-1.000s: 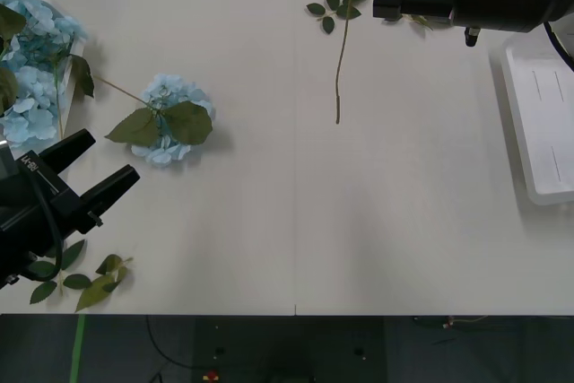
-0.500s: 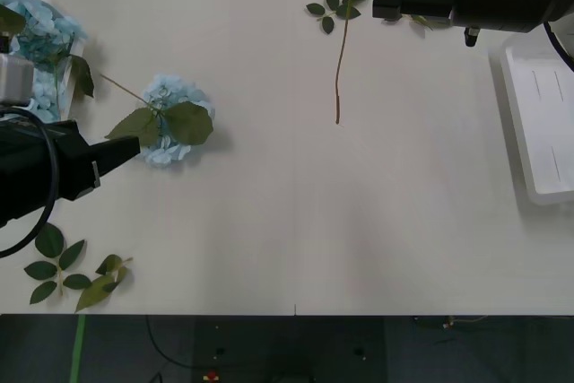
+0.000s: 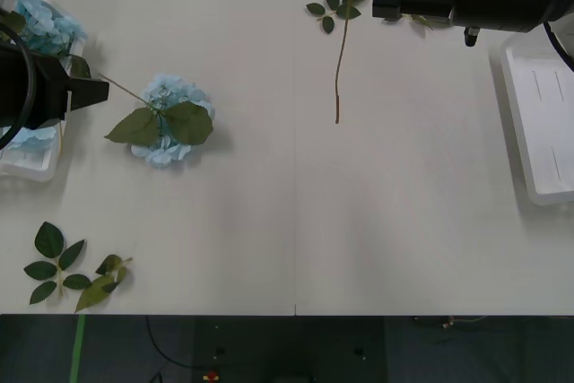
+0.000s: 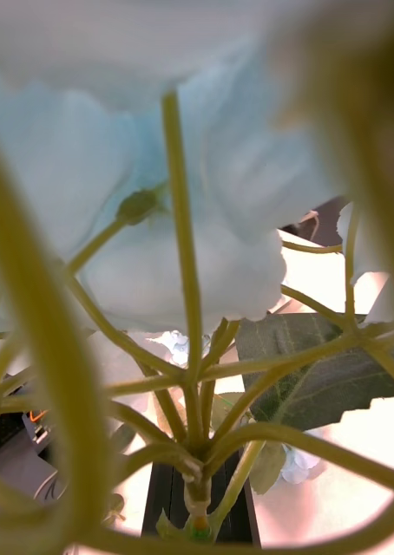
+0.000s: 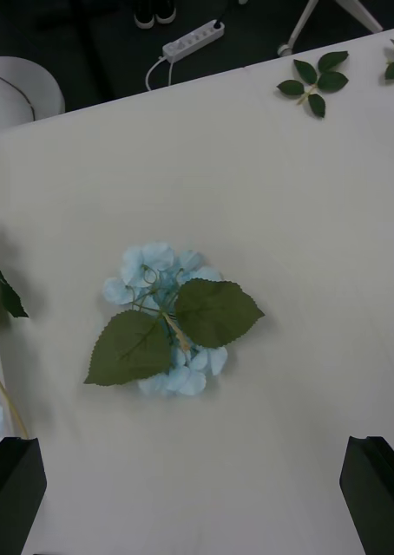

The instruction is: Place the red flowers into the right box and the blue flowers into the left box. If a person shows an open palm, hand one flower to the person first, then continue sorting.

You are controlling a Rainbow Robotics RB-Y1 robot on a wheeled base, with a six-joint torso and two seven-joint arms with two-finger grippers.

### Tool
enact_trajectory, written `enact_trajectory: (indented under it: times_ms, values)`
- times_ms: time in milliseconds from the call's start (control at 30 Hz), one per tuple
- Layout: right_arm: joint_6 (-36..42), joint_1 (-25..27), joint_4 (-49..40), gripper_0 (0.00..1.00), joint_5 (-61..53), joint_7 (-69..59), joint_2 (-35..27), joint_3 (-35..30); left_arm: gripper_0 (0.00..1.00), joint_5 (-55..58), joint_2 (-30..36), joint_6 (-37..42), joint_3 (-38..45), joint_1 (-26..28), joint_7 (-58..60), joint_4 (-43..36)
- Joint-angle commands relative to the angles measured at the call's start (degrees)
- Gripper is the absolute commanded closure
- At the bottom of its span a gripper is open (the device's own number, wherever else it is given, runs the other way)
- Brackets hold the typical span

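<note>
The front view looks down on the table from above. The left wrist camera looks down from higher up at one blue flower (shared with the front view). The right wrist camera sits very near pale petals.

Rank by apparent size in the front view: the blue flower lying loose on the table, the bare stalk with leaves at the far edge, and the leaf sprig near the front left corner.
1. Bare stalk: longest, though thin.
2. Blue flower and leaf sprig: similar in extent, so not ranked; the flower looks bulkier.
</note>
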Motion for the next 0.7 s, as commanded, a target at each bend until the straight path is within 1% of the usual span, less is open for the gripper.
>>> enact_trajectory:
  times_ms: [33,67,100,167,200,233,333,533,600,633,700]
  values:
    - [-0.7,-0.2,-2.0,1.0,0.5,-1.8,0.4,0.4,0.0,-0.4,-0.1,5.7,-7.7,-11.7,-4.0,4.9]
    - [-0.7,-0.2,-2.0,1.0,0.7,-1.8,0.4,0.3,0.0,-0.5,-0.1,6.2,-8.9,-13.1,-4.2,5.7]
    - [-0.7,-0.2,-2.0,1.0,0.7,-1.8,0.5,0.4,0.0,-0.9,-0.1,7.6,-12.0,-16.6,-4.4,7.8]
    - [-0.8,-0.2,-2.0,1.0,0.7,-1.8,0.5,0.4,0.0,-1.4,-0.1,8.2,-16.9,-21.4,-4.5,10.8]
    - [-0.8,-0.2,-2.0,1.0,0.7,-1.8,0.5,0.3,0.0,-1.3,-0.1,8.3,-18.1,-22.6,-4.5,11.7]
    - [-0.8,-0.2,-1.9,1.0,0.7,-1.8,0.5,0.4,0.0,-1.3,-0.4,8.2,-21.2,-25.6,-4.6,14.0]
    - [-0.8,-0.2,-2.0,1.0,0.7,-1.8,0.5,0.4,0.0,-1.5,-1.7,9.1,-25.5,-29.8,-4.8,17.4]
    - [-1.0,-0.2,-1.9,1.0,1.3,-2.1,0.7,0.4,0.0,-4.8,-3.7,14.7,-33.3,-39.0,-6.2,24.1]
    - [-1.2,-0.2,-1.9,1.0,1.3,-2.2,0.7,0.4,0.0,-4.6,-4.1,14.8,-35.6,-41.3,-6.6,26.7]
    - [-1.2,-0.2,-1.9,1.0,1.3,-2.3,0.8,0.4,0.0,-4.4,-4.9,14.9,-37.6,-43.4,-6.9,28.8]
    - [-1.2,-0.2,-1.9,1.0,1.3,-2.4,0.8,0.4,0.0,-4.4,-6.5,15.6,-40.0,-45.9,-7.3,31.9]
